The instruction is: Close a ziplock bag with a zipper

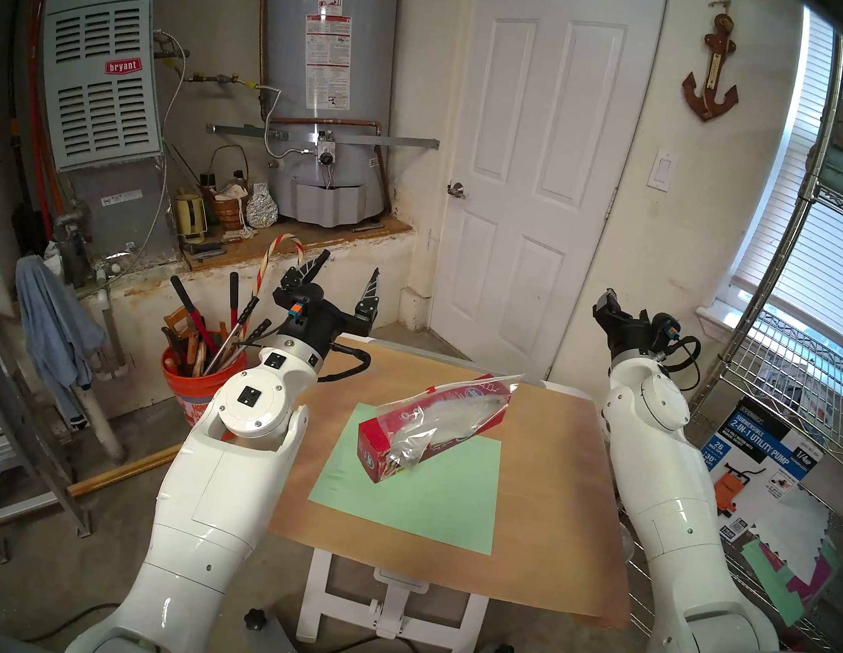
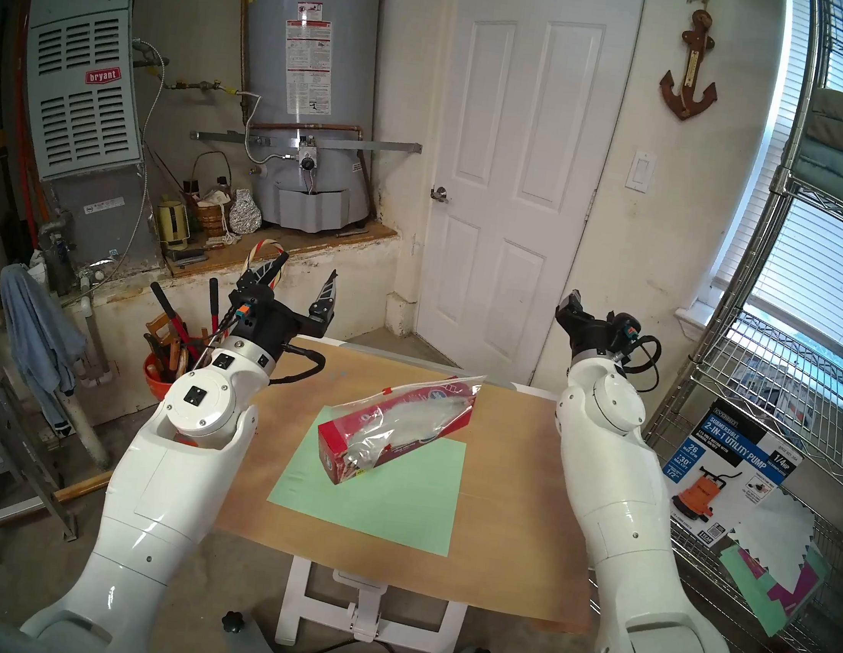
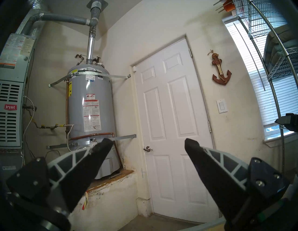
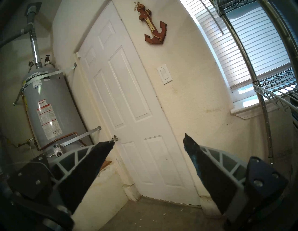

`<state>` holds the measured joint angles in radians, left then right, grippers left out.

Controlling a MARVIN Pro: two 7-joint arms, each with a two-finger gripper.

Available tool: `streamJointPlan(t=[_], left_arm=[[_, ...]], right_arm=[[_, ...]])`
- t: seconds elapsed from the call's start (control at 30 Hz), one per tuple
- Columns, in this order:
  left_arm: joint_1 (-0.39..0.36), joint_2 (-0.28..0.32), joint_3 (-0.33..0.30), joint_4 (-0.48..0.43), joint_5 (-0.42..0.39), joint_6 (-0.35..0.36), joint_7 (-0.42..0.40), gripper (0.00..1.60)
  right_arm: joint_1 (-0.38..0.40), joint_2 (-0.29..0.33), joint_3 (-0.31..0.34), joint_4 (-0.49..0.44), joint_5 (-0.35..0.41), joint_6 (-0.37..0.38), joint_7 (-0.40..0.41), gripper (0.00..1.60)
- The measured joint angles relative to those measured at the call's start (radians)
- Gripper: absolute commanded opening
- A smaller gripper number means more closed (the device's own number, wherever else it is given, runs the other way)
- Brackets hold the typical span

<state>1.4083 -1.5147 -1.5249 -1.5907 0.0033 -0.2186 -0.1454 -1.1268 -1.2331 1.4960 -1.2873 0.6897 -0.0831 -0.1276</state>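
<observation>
The ziplock bag (image 1: 442, 417) lies in the middle of the tabletop (image 1: 547, 495), its near end on a green sheet (image 1: 414, 488), well apart from both arms. It is thin, clear and crinkly — likely light, limp and slick — with a long red box (image 1: 377, 445) inside that gives it some stiffness. Its long axis runs diagonally, from the near left up to the far right. The zipper (image 1: 460, 383) follows the upper far edge, and a small red slider tab (image 1: 431, 389) sits partway along it. That tab looks like the place to pinch, with the other arm pinning the bag's end so it does not slide. The left gripper (image 1: 349, 271) hangs raised off the table's left corner, fingers spread wide and empty; the right gripper (image 4: 148, 140) — fingers likewise spread, holding nothing — faces the door (image 4: 129, 104).
</observation>
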Motion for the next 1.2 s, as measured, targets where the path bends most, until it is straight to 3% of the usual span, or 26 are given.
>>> streamJointPlan(t=[0.27, 0.5, 0.93, 1.2], left_arm=[[0.001, 0.000, 0.000, 0.003, 0.000, 0.000, 0.000, 1.60], [0.001, -0.001, 0.000, 0.003, 0.000, 0.000, 0.000, 1.60], [0.001, -0.001, 0.000, 0.004, 0.000, 0.000, 0.000, 1.60], [0.001, -0.001, 0.000, 0.004, 0.000, 0.000, -0.001, 1.60]], right_arm=[[0.017, 0.093, -0.028, 0.025, 0.051, 0.100, 0.141, 1.60], [0.047, 0.169, -0.118, 0.060, 0.079, 0.199, 0.274, 1.60], [0.127, 0.228, -0.297, 0.133, 0.070, 0.281, 0.495, 1.60], [0.185, 0.254, -0.395, 0.201, 0.077, 0.368, 0.646, 1.60]])
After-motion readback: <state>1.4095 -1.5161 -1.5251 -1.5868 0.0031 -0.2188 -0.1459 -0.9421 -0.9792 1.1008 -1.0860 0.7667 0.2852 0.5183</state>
